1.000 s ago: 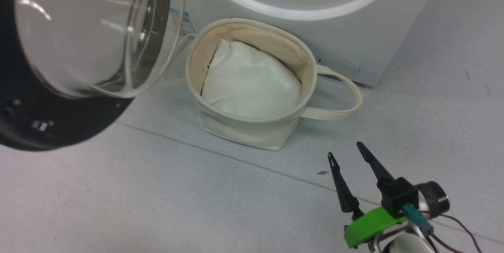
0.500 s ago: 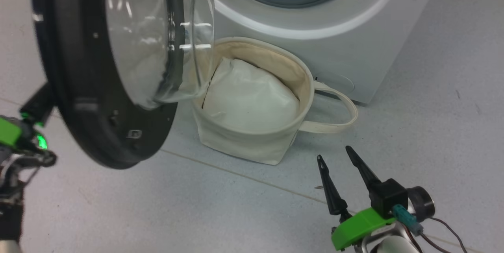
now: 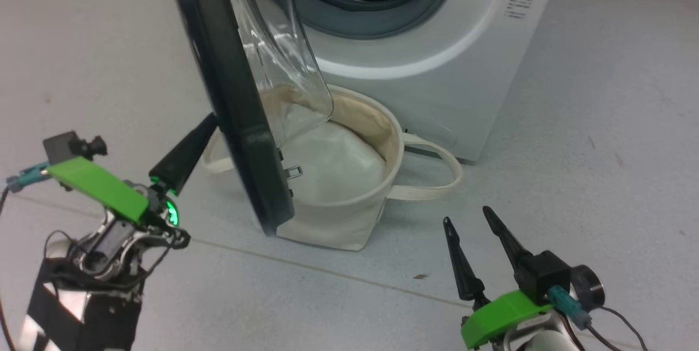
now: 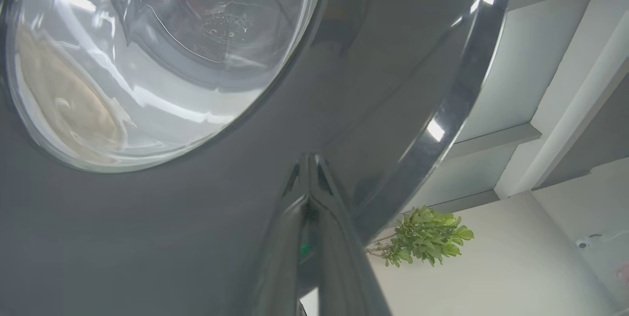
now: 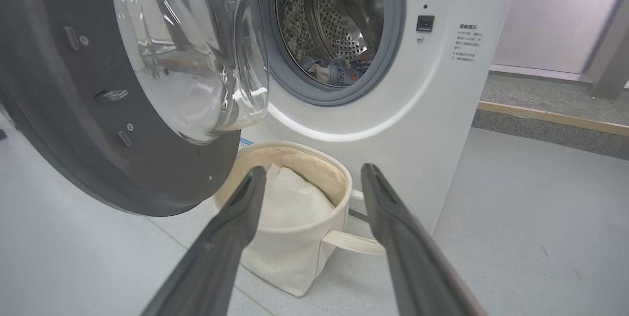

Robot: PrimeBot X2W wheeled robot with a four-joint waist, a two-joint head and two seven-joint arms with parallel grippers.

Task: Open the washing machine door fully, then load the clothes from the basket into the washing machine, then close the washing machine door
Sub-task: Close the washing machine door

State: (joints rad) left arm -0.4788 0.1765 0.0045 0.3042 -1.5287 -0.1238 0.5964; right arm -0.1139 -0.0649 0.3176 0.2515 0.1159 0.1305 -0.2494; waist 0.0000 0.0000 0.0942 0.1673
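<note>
Black-rimmed and glass-bellied, the washing machine door stands about half swung, edge-on in the head view, with the left gripper laid against its outer face. Those jaws are pinched together on nothing. In the left wrist view the joined fingers meet the dark ring between the glass bowl and the door's outer edge. Closed fingers make one stiff prod, which is likely why they are shut: the contact suits a push toward the washing machine, not a grip.

The right gripper hangs low over the floor, jaws spread wide and empty, well apart from the door and seemingly out of its path. Straight ahead of those jaws sits the basket, framed between the two fingers in the right wrist view and holding plain white padding. Above and beyond the jaws, past the grey gasket, the clothes lie at the bottom of the steel drum.

With the printed garments inside, loading looks finished and closing is the step in hand. The basket stands just in front of the machine, under the door's arc. Whether the door's lower rim clears its top edge cannot be told.
</note>
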